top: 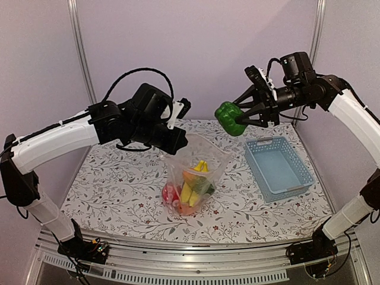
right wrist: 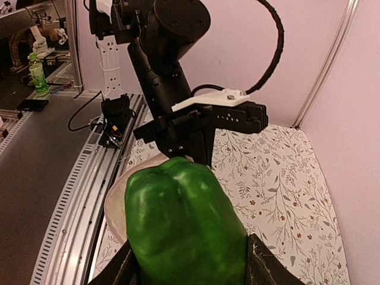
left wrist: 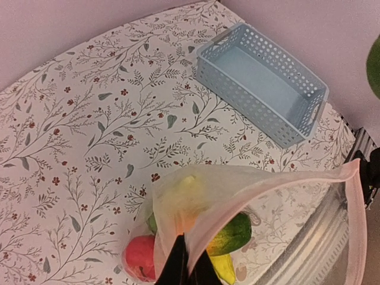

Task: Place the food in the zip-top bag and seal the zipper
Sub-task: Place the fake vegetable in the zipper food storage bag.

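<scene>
Glossy lobed green pepper [top: 226, 114] snug in right gripper [top: 242, 120]; left gripper [left wrist: 189, 265] tight on rim of crinkly clear zip-top bag [top: 203, 159]

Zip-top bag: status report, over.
Left gripper shut on zip-top bag rim, mouth open. Right gripper shut on green pepper, airborne right of bag. Blue basket off to side; nothing between pepper and bag.

You had two hands, left hand [top: 177, 144] and right hand [top: 242, 120], one zip-top bag [top: 205, 152] and one blue basket [top: 292, 190]. You had one green pepper [top: 228, 117] outside the bag, and at least four food pieces [top: 191, 193] inside.
</scene>
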You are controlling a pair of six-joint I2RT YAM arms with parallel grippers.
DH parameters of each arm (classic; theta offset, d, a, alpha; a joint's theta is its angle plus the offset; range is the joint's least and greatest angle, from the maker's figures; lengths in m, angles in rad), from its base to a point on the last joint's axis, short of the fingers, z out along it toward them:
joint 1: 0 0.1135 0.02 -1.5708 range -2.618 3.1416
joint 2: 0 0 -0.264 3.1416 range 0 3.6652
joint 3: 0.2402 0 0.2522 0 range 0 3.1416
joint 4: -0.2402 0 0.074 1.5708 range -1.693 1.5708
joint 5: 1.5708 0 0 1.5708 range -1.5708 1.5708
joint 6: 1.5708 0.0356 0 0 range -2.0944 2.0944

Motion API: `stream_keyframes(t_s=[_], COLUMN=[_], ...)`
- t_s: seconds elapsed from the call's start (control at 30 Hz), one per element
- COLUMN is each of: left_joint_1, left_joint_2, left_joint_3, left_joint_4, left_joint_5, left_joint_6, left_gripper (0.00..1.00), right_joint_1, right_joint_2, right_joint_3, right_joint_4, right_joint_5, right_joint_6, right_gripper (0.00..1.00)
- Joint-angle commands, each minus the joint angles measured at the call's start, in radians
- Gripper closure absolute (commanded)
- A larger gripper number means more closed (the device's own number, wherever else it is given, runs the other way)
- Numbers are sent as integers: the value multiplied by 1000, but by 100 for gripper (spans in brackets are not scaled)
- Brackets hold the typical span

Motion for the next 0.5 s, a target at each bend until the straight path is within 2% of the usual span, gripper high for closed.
stream_keyframes(t_s=[0.0,0.2,0.33,0.47], left_joint_1=[-12,-12,-13,-12], left_joint_2=[6,-8,-18,-31], left_joint_3=[16,17,21,10], left_joint_4=[28,12,3,1], left_joint_5=[30,14,16,8], left_joint_6=[-23,-11,-9,-9], left_gripper=[97,97,97,97], right_joint_1=[85,178,212,229], right_joint_2=[28,10,35,52], right_joint_3=[34,-129,-164,-172], right_joint_4=[103,275,294,310], right_joint_5=[-175,-143,-83,10], right_joint_6=[171,221,214,232], right_gripper=[71,72,71,54])
